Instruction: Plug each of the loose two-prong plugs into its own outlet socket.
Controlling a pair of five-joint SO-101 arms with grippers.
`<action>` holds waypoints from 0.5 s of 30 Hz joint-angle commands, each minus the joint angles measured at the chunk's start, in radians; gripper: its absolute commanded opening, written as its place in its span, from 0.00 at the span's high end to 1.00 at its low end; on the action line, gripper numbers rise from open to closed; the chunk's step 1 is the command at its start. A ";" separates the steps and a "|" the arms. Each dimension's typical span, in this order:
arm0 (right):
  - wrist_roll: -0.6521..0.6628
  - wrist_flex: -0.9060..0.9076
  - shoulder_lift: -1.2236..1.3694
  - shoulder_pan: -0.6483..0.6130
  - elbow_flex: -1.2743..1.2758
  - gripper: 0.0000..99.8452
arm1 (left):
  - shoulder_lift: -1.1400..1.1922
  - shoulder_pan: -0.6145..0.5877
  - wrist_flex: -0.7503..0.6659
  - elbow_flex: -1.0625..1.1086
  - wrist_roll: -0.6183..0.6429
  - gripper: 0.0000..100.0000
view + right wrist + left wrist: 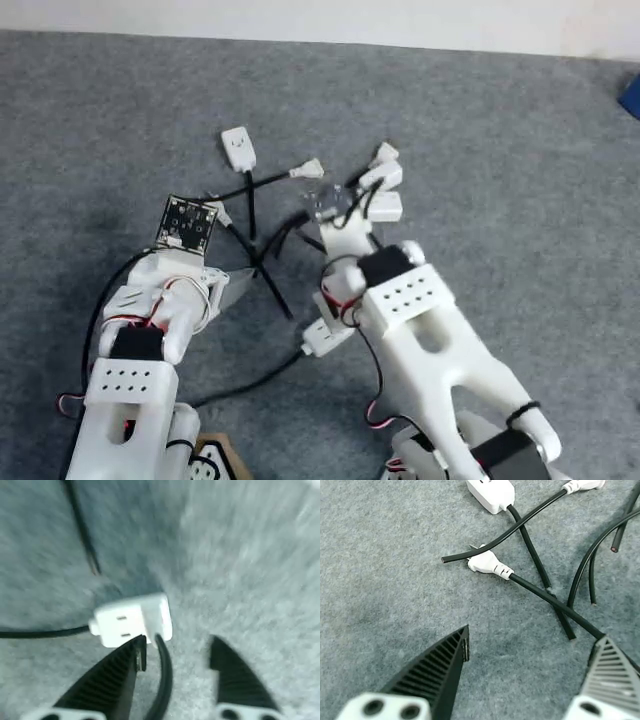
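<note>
A white two-prong plug (pixel 490 563) lies on the grey carpet on a black cable (pixel 555 605), a little ahead of my left gripper (pixel 530 645), which is open with nothing in it. Farther out are a white socket (pixel 492 492) and a second plug (pixel 582 485). In the high view this left gripper (pixel 215 265) sits below the near plug (pixel 218 212). My right gripper (pixel 177 652) is open over a white socket (pixel 132 620) whose two slots show. A black cable (pixel 162 680) runs between its fingers. From above, the right gripper (pixel 340 205) is beside a cluster of white sockets (pixel 385 190).
Several black cables (pixel 265 255) cross between the two arms. Another socket (pixel 325 338) lies by the right arm's side, and a socket (pixel 238 147) and a plug (pixel 307 171) lie farther back. Open carpet (pixel 520 150) spreads to the right and far left.
</note>
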 commanded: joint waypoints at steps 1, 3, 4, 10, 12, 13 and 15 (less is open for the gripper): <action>0.017 0.116 -0.010 -0.008 -0.165 0.59 | 0.004 -0.007 -0.032 -0.004 0.006 0.64; 0.017 0.153 -0.019 -0.008 -0.226 0.59 | 0.004 -0.007 -0.032 -0.004 0.006 0.64; 0.017 0.174 -0.019 -0.005 -0.268 0.59 | 0.004 -0.007 -0.032 0.001 0.006 0.64; -0.038 0.329 -0.008 0.242 -0.565 0.59 | 0.004 0.004 0.005 0.002 0.003 0.64; -0.032 0.354 -0.008 0.360 -0.596 0.59 | 0.004 0.031 0.055 -0.021 0.003 0.64; -0.014 0.355 -0.008 0.409 -0.579 0.59 | 0.004 0.044 0.089 -0.039 0.003 0.64; 0.000 0.349 -0.018 0.481 -0.542 0.59 | 0.004 0.073 0.144 -0.070 0.005 0.64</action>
